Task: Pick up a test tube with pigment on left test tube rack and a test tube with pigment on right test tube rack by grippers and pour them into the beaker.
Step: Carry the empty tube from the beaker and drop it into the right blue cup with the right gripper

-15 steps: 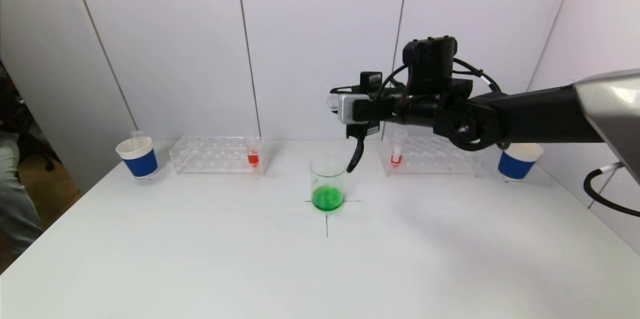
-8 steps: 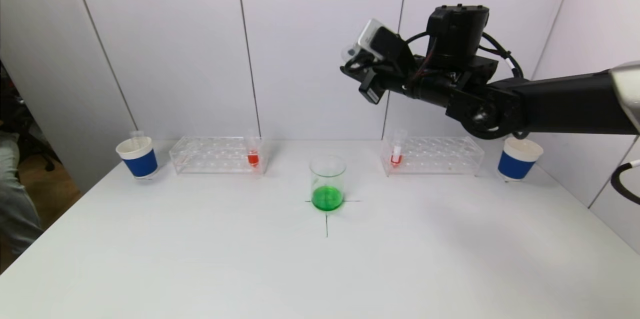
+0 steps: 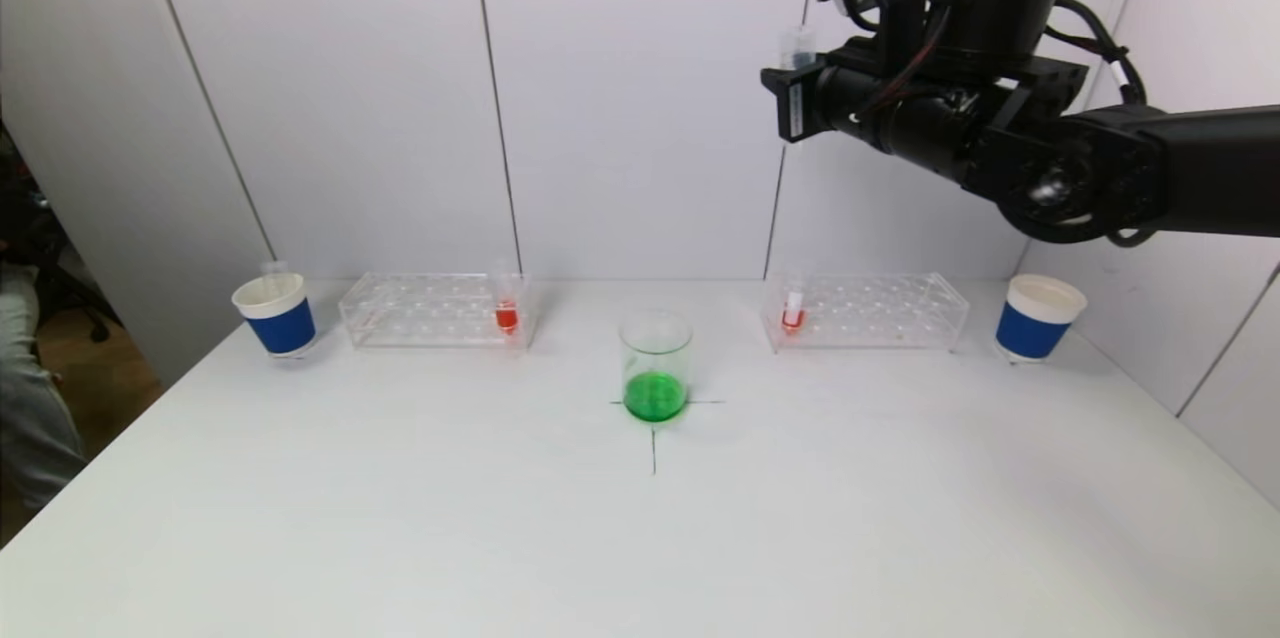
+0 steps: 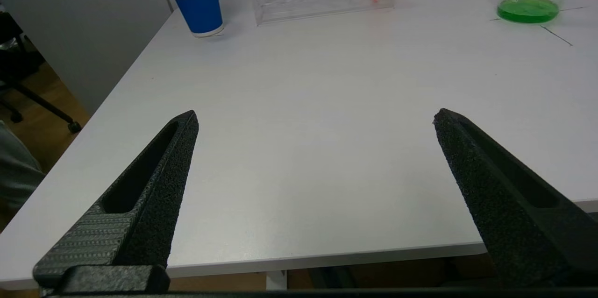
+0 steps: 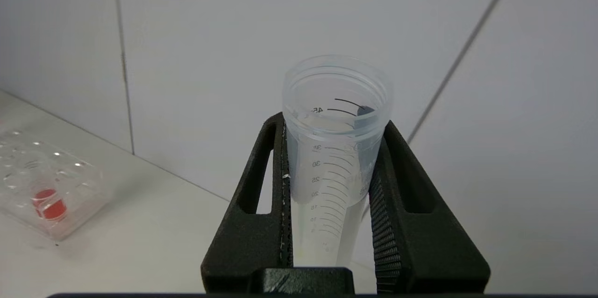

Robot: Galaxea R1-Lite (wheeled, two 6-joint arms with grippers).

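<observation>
Clear glass beaker upright at table centre on a black cross mark, green liquid in the bottom. Clear acrylic left rack holds one tube with red pigment at its beaker-side end. Clear acrylic right rack holds one red-pigment tube, also at its beaker-side end. Empty clear graduated tube held upright, high above right rack, mouth up.

White table with beaker, racks, cups
</observation>
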